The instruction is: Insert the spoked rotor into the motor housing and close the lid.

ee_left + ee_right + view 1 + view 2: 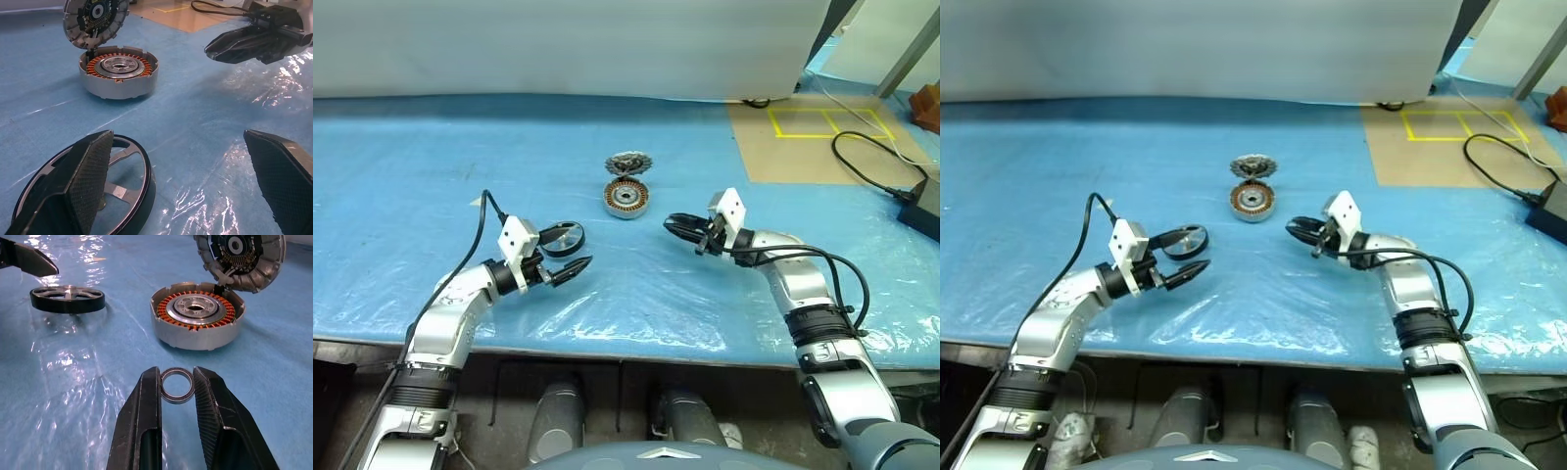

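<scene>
The motor housing (626, 199), a short silver ring with copper windings, sits mid-table. Its finned lid (628, 164) stands tilted up at the housing's far edge. The spoked rotor (570, 235), a flat wheel with a black rim and open spokes, lies on the blue sheet to the housing's near left. My left gripper (570, 253) is open, one finger (90, 171) over the rotor's left side, not gripping it. My right gripper (674, 225), to the housing's near right, is shut on a small metal ring (178, 385) and points toward the housing (198, 316).
A crinkled blue sheet (431, 196) covers the table to its front edge. At the back right lie a brown board with yellow tape (803, 147), a black cable (862, 147) and a dark box (922, 206). A white panel (558, 49) closes the far side.
</scene>
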Motion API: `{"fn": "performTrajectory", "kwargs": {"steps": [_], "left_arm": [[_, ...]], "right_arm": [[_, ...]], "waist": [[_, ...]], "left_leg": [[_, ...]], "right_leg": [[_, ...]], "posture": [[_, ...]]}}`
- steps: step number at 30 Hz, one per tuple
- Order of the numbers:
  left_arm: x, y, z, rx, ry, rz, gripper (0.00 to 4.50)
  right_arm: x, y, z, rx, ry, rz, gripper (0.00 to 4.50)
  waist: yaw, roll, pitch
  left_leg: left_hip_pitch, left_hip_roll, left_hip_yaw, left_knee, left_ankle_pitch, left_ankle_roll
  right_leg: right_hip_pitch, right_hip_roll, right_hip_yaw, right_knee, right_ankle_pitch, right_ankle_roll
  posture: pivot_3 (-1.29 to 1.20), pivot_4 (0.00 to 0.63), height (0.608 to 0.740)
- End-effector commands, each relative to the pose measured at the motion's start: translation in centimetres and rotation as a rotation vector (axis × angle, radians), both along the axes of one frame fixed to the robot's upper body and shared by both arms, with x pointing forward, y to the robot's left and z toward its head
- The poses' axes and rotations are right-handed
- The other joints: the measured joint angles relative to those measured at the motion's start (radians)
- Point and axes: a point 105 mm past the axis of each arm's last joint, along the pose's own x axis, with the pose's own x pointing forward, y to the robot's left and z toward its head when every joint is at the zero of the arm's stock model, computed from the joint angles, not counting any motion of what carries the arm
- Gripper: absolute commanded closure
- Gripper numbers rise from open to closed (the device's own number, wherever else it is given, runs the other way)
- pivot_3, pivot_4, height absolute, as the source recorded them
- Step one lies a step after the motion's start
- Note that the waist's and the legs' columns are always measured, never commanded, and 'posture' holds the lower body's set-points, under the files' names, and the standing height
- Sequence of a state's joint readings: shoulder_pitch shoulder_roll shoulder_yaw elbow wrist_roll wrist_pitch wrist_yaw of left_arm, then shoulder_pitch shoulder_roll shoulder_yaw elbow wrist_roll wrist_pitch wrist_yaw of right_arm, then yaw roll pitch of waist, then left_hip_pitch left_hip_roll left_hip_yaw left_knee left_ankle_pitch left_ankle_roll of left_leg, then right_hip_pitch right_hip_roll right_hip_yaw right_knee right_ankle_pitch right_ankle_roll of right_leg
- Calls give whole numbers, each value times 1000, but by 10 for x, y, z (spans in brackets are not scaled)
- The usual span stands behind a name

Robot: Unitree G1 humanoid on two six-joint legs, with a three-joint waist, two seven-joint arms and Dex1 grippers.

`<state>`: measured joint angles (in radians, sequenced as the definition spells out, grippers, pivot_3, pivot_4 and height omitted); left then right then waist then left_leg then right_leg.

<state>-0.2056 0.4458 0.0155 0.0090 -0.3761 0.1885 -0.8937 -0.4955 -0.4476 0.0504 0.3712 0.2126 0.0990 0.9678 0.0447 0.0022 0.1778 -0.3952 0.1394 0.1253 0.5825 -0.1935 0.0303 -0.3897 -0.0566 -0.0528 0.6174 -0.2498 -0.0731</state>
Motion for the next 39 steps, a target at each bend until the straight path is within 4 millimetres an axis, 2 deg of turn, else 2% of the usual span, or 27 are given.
{"fn": "performTrajectory", "kwargs": {"steps": [1,8,13,24,26,33,35,39], "left_arm": [[-2,5,12,-8,-45,3,0],[13,-1,27,-23,-89,-1,0],[14,-2,29,-41,-99,8,0],[12,-1,28,-29,-94,-1,0],[8,-2,24,-14,-81,-19,0],[9,-3,25,-17,-74,-24,0],[9,-3,25,-20,-74,-26,0],[7,-3,23,-14,-65,-29,0]], "right_arm": [[-7,-6,9,8,-35,0,3936],[-3,-9,9,-4,-46,-18,3936],[0,-22,-7,-32,-22,-69,3936],[-1,-24,-23,-75,-5,-66,3936],[-2,-24,-26,-73,0,-65,3182],[-4,-24,-27,-62,5,-83,971],[-4,-25,-25,-55,0,-87,971],[3,-16,24,0,-174,-72,971]], "waist": [[0,0,0],[0,0,0],[-1,0,0],[0,0,0],[-1,0,0],[0,0,0],[0,0,0],[-2,0,0]], "left_leg": [[0,0,0,0,0,0],[1,0,0,0,1,-1],[1,0,0,0,1,-1],[0,0,0,0,1,-1],[0,0,0,0,1,-1],[0,0,0,0,1,-1],[0,0,0,0,1,-1],[0,0,0,0,1,-1]], "right_leg": [[0,0,0,0,0,0],[0,0,0,0,0,0],[1,0,0,0,0,0],[0,0,0,1,0,0],[0,0,0,1,0,0],[0,0,0,1,0,0],[0,0,0,1,0,0],[-1,0,0,1,0,0]], "posture": [[0,150,740],[0,150,740],[0,150,740],[0,150,740],[0,150,740],[0,150,740],[0,150,740],[0,150,740]]}}
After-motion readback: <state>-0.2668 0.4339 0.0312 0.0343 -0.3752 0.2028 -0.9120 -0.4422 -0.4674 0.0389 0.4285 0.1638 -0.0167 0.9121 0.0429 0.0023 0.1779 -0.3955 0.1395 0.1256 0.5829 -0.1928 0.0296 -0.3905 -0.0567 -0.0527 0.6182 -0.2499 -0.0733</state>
